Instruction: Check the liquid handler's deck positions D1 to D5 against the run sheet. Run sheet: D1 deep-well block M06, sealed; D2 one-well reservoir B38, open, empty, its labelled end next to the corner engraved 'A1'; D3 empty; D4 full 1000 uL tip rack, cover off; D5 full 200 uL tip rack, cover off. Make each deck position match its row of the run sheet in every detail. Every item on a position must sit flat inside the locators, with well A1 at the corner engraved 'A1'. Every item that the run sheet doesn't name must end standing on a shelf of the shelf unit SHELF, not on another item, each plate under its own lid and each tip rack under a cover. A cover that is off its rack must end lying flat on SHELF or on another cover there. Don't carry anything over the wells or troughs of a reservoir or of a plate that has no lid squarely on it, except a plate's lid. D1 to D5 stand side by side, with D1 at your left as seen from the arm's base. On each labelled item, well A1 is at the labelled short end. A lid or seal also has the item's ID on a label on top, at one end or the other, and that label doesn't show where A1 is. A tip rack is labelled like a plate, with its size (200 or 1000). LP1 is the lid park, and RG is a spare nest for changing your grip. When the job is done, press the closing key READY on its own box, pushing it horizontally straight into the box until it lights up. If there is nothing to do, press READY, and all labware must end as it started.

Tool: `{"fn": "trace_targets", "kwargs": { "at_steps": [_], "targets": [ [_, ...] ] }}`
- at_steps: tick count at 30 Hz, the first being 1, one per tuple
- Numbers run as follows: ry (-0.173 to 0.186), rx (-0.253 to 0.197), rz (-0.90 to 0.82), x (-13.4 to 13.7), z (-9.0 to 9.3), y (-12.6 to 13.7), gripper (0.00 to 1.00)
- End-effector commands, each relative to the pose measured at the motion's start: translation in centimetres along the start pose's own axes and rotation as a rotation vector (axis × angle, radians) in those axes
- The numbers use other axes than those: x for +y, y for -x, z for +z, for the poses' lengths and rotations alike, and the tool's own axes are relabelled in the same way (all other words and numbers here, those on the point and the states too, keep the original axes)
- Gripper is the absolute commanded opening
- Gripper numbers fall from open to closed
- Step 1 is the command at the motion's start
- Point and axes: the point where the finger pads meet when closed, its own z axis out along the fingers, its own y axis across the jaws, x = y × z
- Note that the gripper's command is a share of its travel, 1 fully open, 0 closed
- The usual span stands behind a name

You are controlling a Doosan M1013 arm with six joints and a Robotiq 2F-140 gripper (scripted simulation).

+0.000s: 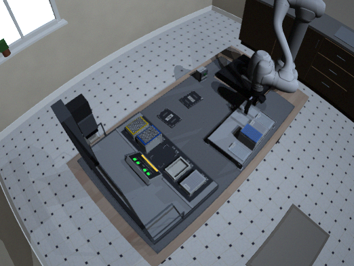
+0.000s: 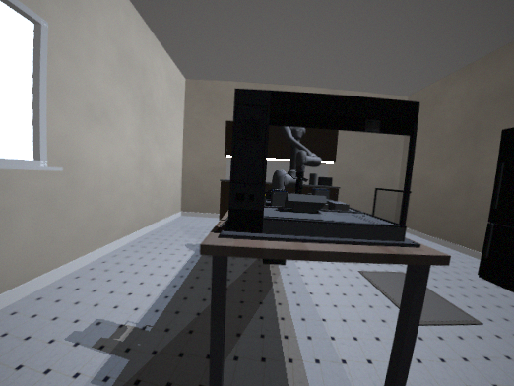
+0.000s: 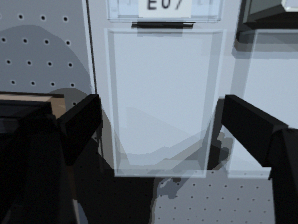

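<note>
My gripper point(image 3: 161, 108) is open over the shelf unit point(image 1: 242, 136). In the wrist view a clear, flat cover or lid point(image 3: 161, 100) lies on the pale shelf surface between the two fingers, with a gap on each side. Just beyond it lies an item labelled E07 point(image 3: 165, 7), cut off by the frame edge. In the top view the gripper point(image 1: 248, 108) hangs at the shelf's far end. On the deck stand a yellow-framed tip rack point(image 1: 137, 125), a blue-framed tip rack point(image 1: 148, 135), an empty position point(image 1: 165, 153), an open reservoir point(image 1: 177, 168) and a sealed block point(image 1: 193, 181).
The shelf also holds a blue-topped dark box point(image 1: 252, 133) and pale plates point(image 1: 240, 150). Two dark nests point(image 1: 190, 100) point(image 1: 169, 117) lie mid-table. A small box point(image 1: 202, 72) stands at the far edge. A panel with green lights point(image 1: 143, 167) sits beside the deck, and a dark gantry post point(image 1: 79, 112) beyond.
</note>
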Motion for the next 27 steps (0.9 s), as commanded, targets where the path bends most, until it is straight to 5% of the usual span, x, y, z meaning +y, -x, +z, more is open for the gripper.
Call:
{"fn": "trace_targets", "kwargs": {
  "at_steps": [1, 20, 27],
  "targets": [
    [0.0, 0.001, 0.005, -0.1, 0.1, -0.1, 0.79],
    [0.0, 0.001, 0.005, -0.1, 0.1, -0.1, 0.79],
    [0.001, 0.003, 0.01, 0.1, -1.4, -0.2, 0.79]
  ]
}}
